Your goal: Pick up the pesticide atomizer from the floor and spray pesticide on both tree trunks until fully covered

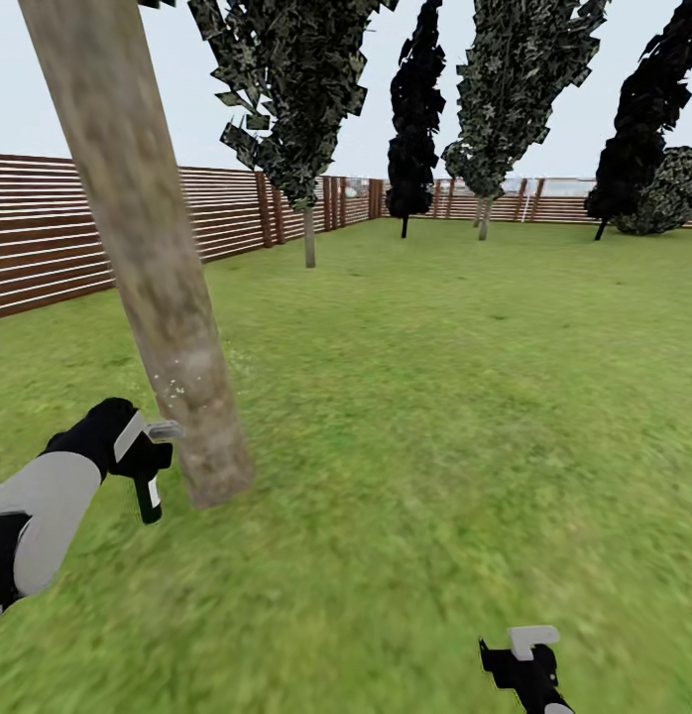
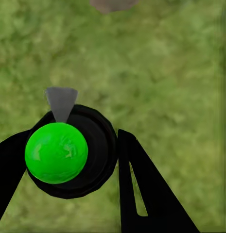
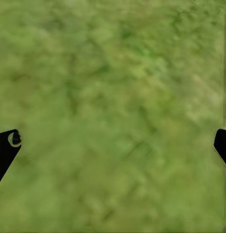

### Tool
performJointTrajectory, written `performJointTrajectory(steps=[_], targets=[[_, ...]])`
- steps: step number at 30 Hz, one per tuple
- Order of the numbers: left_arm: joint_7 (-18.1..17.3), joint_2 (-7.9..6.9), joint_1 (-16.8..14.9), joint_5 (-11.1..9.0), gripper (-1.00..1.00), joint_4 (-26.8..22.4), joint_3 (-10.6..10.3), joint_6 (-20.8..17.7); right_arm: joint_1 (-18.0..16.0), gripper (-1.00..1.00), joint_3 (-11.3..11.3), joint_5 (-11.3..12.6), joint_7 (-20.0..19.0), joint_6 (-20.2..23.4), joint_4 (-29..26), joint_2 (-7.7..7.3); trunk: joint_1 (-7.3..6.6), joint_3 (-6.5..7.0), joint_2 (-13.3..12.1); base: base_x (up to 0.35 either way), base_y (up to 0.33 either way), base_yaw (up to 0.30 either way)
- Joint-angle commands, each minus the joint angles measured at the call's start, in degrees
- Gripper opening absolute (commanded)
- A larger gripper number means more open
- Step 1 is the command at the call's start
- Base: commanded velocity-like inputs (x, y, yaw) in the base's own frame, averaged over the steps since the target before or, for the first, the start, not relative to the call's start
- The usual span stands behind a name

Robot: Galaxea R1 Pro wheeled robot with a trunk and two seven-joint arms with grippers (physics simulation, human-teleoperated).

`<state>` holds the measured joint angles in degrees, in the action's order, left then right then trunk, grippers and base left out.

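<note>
My left gripper (image 1: 138, 458) is shut on the pesticide atomizer (image 1: 149, 501), a dark bottle with a light grey trigger head, held just left of the foot of a thick, pale mottled tree trunk (image 1: 158, 268). A few pale specks dot the trunk above the nozzle. In the left wrist view the atomizer (image 2: 57, 153) shows a bright green round top between the black fingers (image 2: 142, 194), and its grey nozzle points toward the trunk's base (image 2: 113, 5). My right gripper (image 1: 529, 662) hangs open low over the grass, with its fingertips (image 3: 6, 148) far apart.
Green lawn (image 1: 435, 397) spreads ahead and to the right. A red-brown slatted fence (image 1: 49, 248) runs along the left and the back. Several dark-crowned trees stand by the fence, one on a thin grey stem (image 1: 309, 238).
</note>
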<state>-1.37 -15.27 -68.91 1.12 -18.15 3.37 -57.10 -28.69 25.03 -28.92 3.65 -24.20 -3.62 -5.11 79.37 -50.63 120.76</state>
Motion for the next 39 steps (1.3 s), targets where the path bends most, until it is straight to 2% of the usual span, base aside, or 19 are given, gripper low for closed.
performJointTrajectory(steps=[1,13,18,23,32,39], targets=[[-0.13,0.11,0.62,0.35,-1.0,-0.21,0.3,-0.22,-0.05,1.0,0.28,-0.61,0.3,-0.21,0.1,-0.05,0.0,-0.05,0.02,0.155,-0.256,0.003],[0.1,-0.52,4.37,0.7,-1.0,-0.68,0.23,0.63,-0.05,1.0,0.35,-0.61,0.3,-0.15,0.1,-0.02,0.0,-0.05,0.02,0.246,-0.15,0.002],[0.49,-0.35,5.78,0.67,-1.0,-0.78,0.14,0.86,-0.05,1.0,0.31,-0.61,0.3,-0.14,0.1,0.01,0.0,-0.05,0.02,0.029,-0.007,0.224],[0.49,0.1,5.98,0.53,-1.0,-0.85,0.17,0.92,-0.05,1.0,0.35,-0.61,0.3,-0.14,0.1,0.01,0.0,-0.05,0.02,-0.013,-0.03,0.234],[0.49,0.24,5.98,0.46,-1.0,-0.95,0.33,1.01,-0.05,1.0,0.35,-0.61,0.3,-0.14,0.1,0.01,0.0,-0.05,0.02,-0.039,-0.245,0.012],[0.49,0.24,5.98,0.46,-1.0,-1.09,0.55,0.98,-0.05,1.0,0.35,-0.61,0.3,-0.14,0.1,0.01,0.0,-0.05,0.02,0.129,-0.261,0.0]])
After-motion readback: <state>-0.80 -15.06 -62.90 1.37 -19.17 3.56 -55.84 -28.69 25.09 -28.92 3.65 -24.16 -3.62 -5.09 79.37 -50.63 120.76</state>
